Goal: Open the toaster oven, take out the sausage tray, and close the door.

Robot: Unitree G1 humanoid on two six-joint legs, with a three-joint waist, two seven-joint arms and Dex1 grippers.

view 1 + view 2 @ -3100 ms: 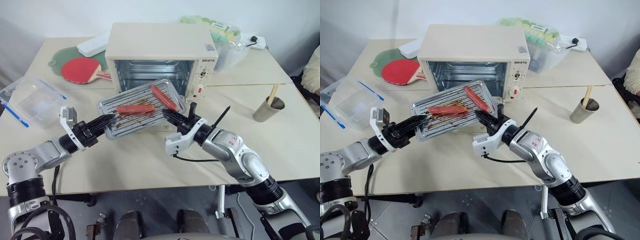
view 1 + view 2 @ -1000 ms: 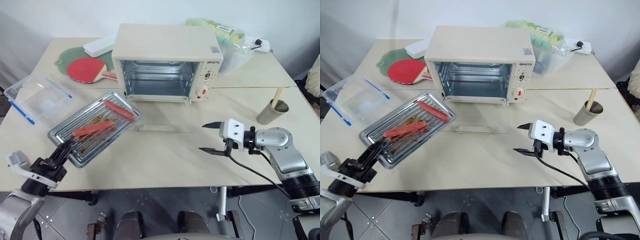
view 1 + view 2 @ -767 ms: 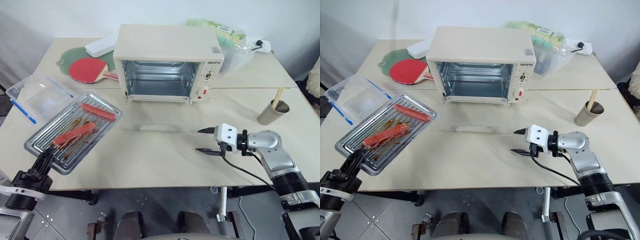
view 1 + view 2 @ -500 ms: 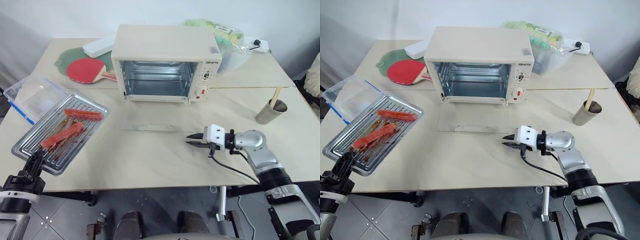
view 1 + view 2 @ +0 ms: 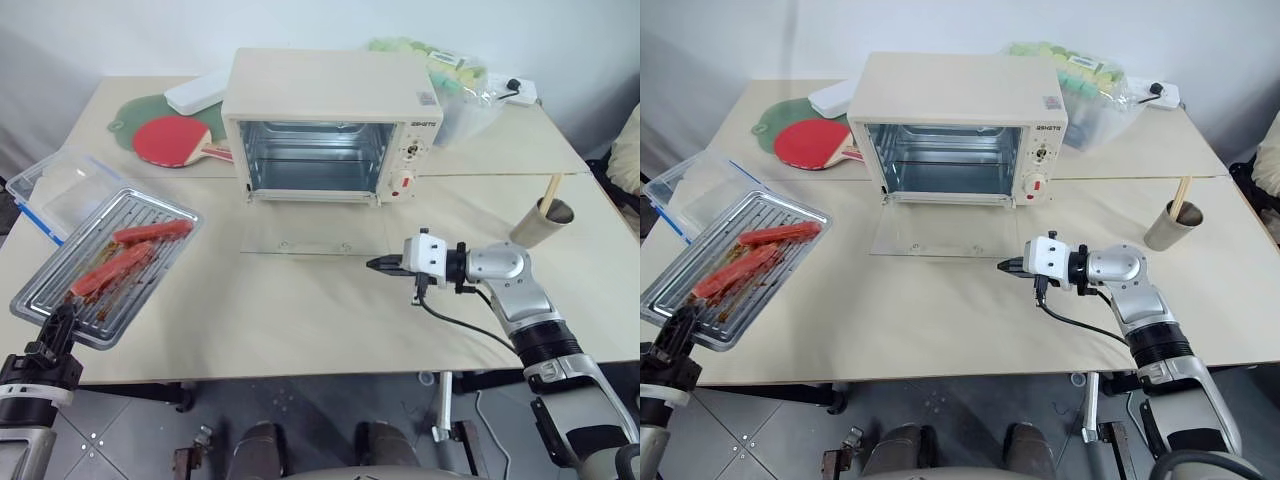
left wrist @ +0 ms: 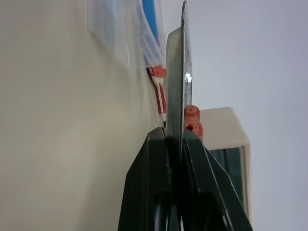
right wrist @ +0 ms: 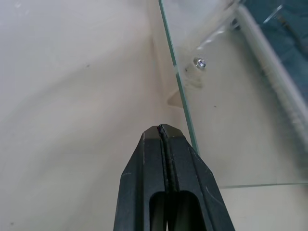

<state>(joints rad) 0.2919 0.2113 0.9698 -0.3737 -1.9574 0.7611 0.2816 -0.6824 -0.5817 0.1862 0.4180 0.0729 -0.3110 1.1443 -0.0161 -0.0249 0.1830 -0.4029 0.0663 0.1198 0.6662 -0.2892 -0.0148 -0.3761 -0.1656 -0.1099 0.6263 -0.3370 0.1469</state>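
Observation:
The cream-white toaster oven point(image 5: 335, 100) stands at the back middle of the table. Its glass door point(image 5: 310, 232) lies folded down flat, and the chamber behind it holds nothing. The silver sausage tray point(image 5: 150, 268) carries two red sausages point(image 5: 148, 232) and hangs tilted over the table's left front corner. My left gripper point(image 5: 62, 320) is shut on the tray's near edge. In the left wrist view the tray point(image 6: 175, 86) stands edge-on between the fingers. My right gripper point(image 5: 372, 264) is shut on nothing, with its tip just off the door's right front corner point(image 7: 190, 130).
A clear plastic box point(image 5: 55, 190) lies behind the tray at the left. Table tennis paddles point(image 5: 170, 140) and a white case point(image 5: 200, 92) sit at the back left. A bag of green items point(image 5: 455, 75) is at the back right. A metal cup point(image 5: 545, 222) holding sticks stands on the right.
My right gripper let go of the tray, shut, and moved down to the door's corner. My left arm carried the tray from the oven's front out to the table's left front corner.

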